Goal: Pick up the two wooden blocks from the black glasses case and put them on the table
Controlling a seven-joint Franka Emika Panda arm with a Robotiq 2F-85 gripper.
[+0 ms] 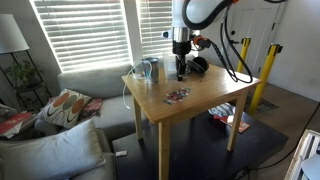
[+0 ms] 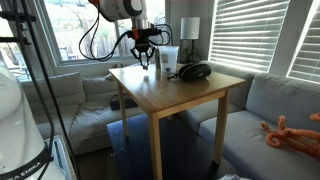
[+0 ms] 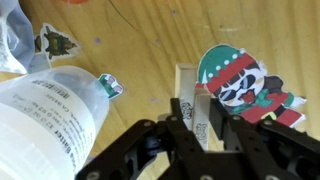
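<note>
Gripper jaws are clamped on two pale wooden blocks, holding them low over the table between a clear plastic bottle and an elf cut-out; whether the blocks touch the wood cannot be told. In both exterior views the black glasses case lies on the tabletop near the gripper but apart from it, and a flat reddish item rests nearer the table's middle.

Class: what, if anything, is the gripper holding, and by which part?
Apparently two pale wooden blocks, pinched across their near ends by the gripper; actual contact cannot be confirmed.
</note>
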